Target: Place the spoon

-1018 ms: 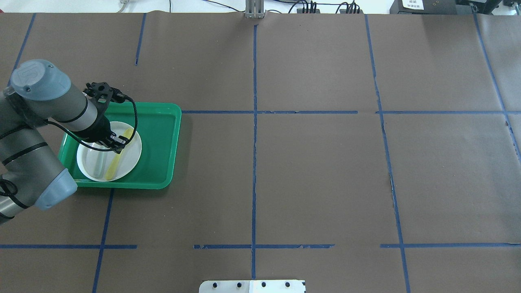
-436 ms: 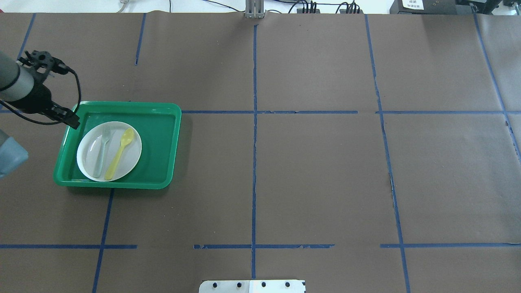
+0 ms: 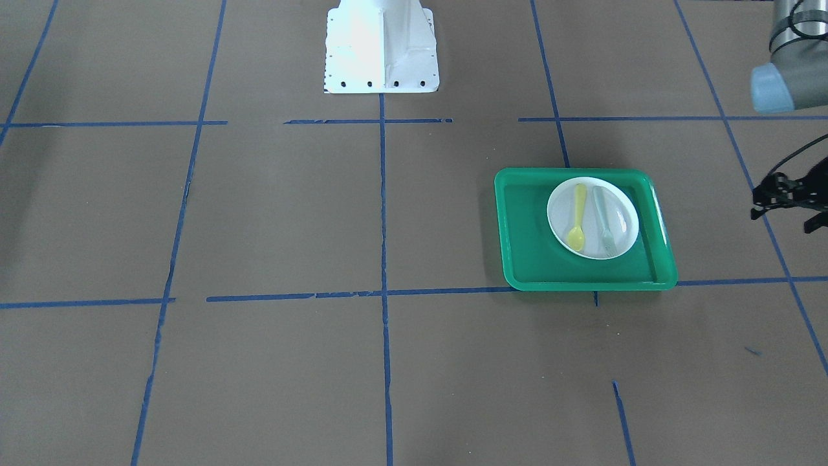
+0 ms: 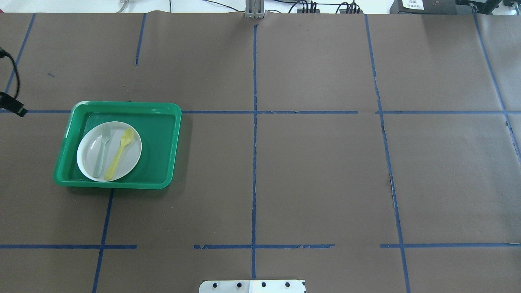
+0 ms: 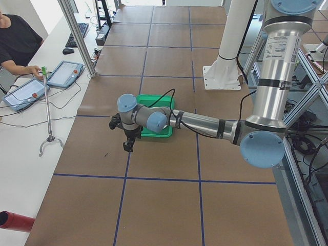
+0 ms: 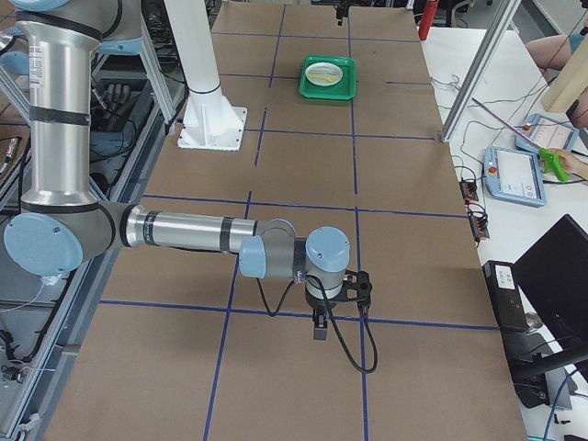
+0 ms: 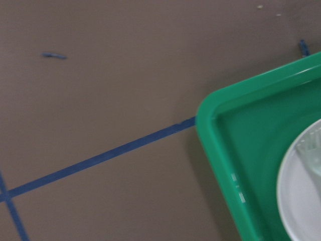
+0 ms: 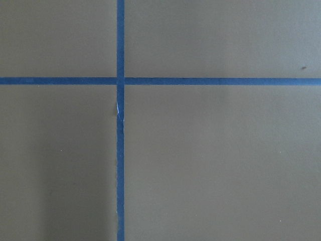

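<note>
The pale-yellow spoon [image 4: 119,154] lies free on the white plate [image 4: 132,158], to the right of a grey-green fork [image 4: 100,154]. The plate sits in a green tray [image 4: 163,142]. In the front view the spoon [image 3: 577,217] lies left of the fork [image 3: 605,223]. My left gripper [image 4: 13,107] is off the tray's left side at the edge of the overhead view, holding nothing. It also shows in the exterior left view [image 5: 128,147]; it is open. My right gripper [image 6: 319,331] shows only in the exterior right view, far from the tray; I cannot tell its state.
The table is brown paper with blue tape lines. The robot's white base plate [image 4: 252,286] is at the near edge. The left wrist view shows the tray's corner [image 7: 220,145] and the plate's edge [image 7: 301,201].
My left arm has pulled away from over the plate to the left, almost out of the overhead view. The spoon and fork stay on the plate, now uncovered.
</note>
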